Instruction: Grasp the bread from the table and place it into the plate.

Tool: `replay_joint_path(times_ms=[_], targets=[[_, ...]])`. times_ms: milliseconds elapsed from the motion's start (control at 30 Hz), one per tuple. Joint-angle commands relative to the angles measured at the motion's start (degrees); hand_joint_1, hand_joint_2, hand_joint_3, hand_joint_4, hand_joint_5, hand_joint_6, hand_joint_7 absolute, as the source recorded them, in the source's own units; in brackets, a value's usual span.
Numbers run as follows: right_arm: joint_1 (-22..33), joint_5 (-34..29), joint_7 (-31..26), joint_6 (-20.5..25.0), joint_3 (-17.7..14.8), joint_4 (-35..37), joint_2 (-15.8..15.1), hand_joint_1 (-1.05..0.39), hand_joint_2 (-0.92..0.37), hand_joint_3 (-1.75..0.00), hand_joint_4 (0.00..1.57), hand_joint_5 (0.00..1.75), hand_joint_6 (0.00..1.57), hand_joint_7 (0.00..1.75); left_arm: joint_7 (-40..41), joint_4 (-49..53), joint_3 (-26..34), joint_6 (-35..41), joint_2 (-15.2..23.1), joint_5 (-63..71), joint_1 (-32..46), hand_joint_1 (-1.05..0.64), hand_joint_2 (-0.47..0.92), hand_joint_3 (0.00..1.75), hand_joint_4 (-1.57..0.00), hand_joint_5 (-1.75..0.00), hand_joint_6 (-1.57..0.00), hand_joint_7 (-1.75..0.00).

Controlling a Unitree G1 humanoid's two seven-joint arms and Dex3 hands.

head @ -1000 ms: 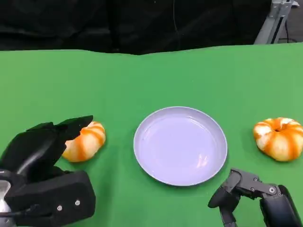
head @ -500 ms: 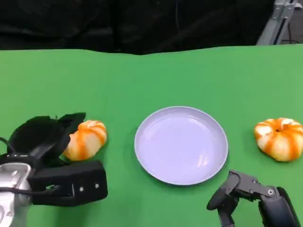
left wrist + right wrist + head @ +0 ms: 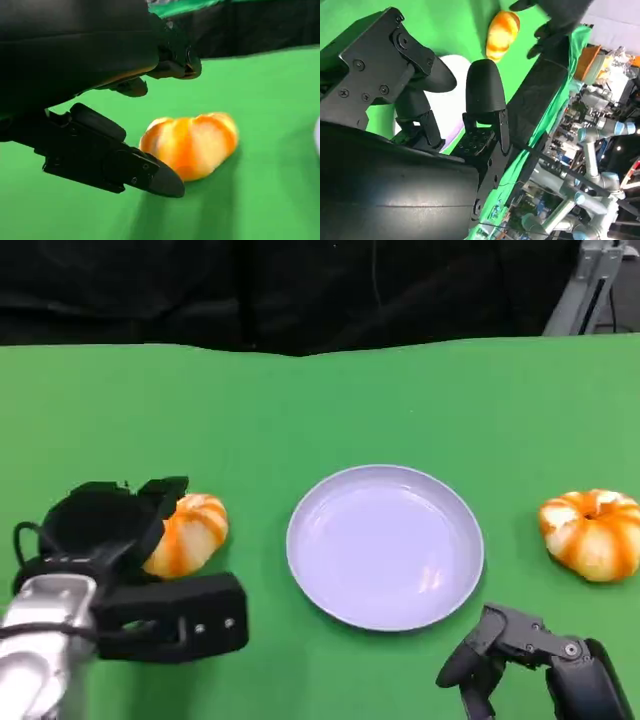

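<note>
We are at the reach stage: nothing has been lifted yet, and the plate (image 3: 385, 545), lavender and round, sits bare at the centre of the head view. Our left hand (image 3: 105, 525) is at the lower left of that picture, right against the near bread roll (image 3: 190, 535), an orange-and-cream striped bun lying on the green table (image 3: 300, 410). In the left wrist view the same roll (image 3: 190, 145) lies on the cloth at the middle of the frame, with one finger (image 3: 125, 167) low beside it and other fingers curved above it. The fingers are spread around the roll but not closed; we see no firm contact, so we judge that the hand has hold of nothing so far.

Our right hand (image 3: 545, 665) rests low at the lower right of the head view, fingers apart and holding nothing, near the plate's rim but not touching it.

What is left, as we judge it: close on the roll, lift it, carry it right to the plate and let go.

By count: two bread rolls, one at the left by our hand and a second bread roll (image 3: 592, 535) at the right edge of the frame, well apart from the plate; one plate; two hands.
</note>
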Motion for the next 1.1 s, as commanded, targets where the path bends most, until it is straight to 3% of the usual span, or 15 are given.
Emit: replay_joint_path(times_ms=[33, 533, 667, 867, 900, 933, 967, 1000, 1033, 1067, 1100], targets=[[0.5, 0.3, -0.2, 0.5, -0.1, -1.2, -0.2, -0.03, -0.31, -1.34, 0.84, 1.59, 0.85, 1.29, 0.1, 2.3, -2.0, 2.0, -0.2, 1.4, -2.0, -0.66, 0.9, 0.0, -0.18, -0.27, -0.23, 0.0], [0.9, 0.7, 0.0, 1.3, 0.2, -1.8, -0.3, -0.04, -0.31, -1.33, 0.84, 1.6, 0.85, 1.28, 3.0, 12.3, -5.3, 2.8, -2.1, 1.1, -6.3, -0.64, 0.91, 0.0, -0.22, -0.26, -0.24, -0.01], [0.9, 0.6, 0.0, 1.2, 0.2, -1.6, -0.4, -0.04, -0.31, -1.33, 0.84, 1.6, 0.85, 1.28, 7.7, 26.0, -6.6, 0.9, -4.9, -0.2, -12.0, -0.58, 0.92, 0.0, -0.28, -0.25, -0.3, -0.02], [0.9, 1.0, 0.0, 1.1, 0.2, -1.5, -0.3, -0.03, -0.3, -1.34, 0.83, 1.61, 0.85, 1.28, 11.6, 36.5, -7.7, -4.7, -5.5, -3.5, -16.3, -0.37, 0.92, 0.04, -0.47, -0.19, -0.45, -0.02], [1.0, 0.8, -0.1, 1.0, 0.3, -1.6, -0.3, -0.03, -0.3, -1.34, 0.83, 1.61, 0.85, 1.28, 16.1, 37.5, -7.5, -8.5, -5.1, -4.3, -16.0, -0.37, 0.92, 0.04, -0.48, -0.19, -0.45, -0.02], [1.1, 0.6, -0.2, 1.0, 0.3, -1.7, -0.3, -0.03, -0.3, -1.34, 0.84, 1.61, 0.85, 1.27, 19.5, 38.4, -7.4, -11.4, -4.7, -4.9, -15.9, -0.33, 0.91, 0.04, -0.73, -0.79, -0.78, -0.27], [1.2, 0.5, -0.3, 0.9, 0.3, -1.8, -0.2, -0.04, -0.3, -1.34, 0.84, 1.61, 0.85, 1.27, 22.0, 39.3, -7.5, -13.6, -4.5, -5.3, -15.9, -0.29, 0.91, 0.02, -0.79, -1.35, -0.93, -0.5], [1.2, 0.3, -0.3, 1.0, 0.4, -1.9, -0.2, -0.04, -0.3, -1.34, 0.84, 1.61, 0.85, 1.27, 25.0, 39.2, -7.1, -16.2, -4.1, -6.0, -15.4, -0.28, 0.91, 0.02, -0.81, -1.55, -0.99, -0.58], [1.2, 0.3, -0.4, 1.1, 0.5, -2.0, -0.1, -0.04, -0.3, -1.34, 0.84, 1.6, 0.85, 1.27, 26.7, 39.2, -7.0, -17.6, -3.9, -6.5, -15.2, -0.26, 0.89, 0.02, -0.85, -1.66, -0.81, -1.23], [1.2, 0.2, -0.4, 1.1, 0.5, -2.0, -0.1, -0.04, -0.3, -1.34, 0.84, 1.6, 0.86, 1.27, 28.0, 39.4, -7.0, -18.8, -3.7, -6.9, -15.1, -0.25, 0.88, 0.02, -0.86, -1.7, -0.73, -1.48], [1.2, 0.2, -0.4, 1.1, 0.5, -2.0, -0.1, -0.03, -0.3, -1.34, 0.84, 1.6, 0.86, 1.27, 28.8, 39.7, -7.1, -19.5, -3.6, -7.1, -15.2, -0.24, 0.88, 0.02, -0.87, -1.72, -0.69, -1.61]])
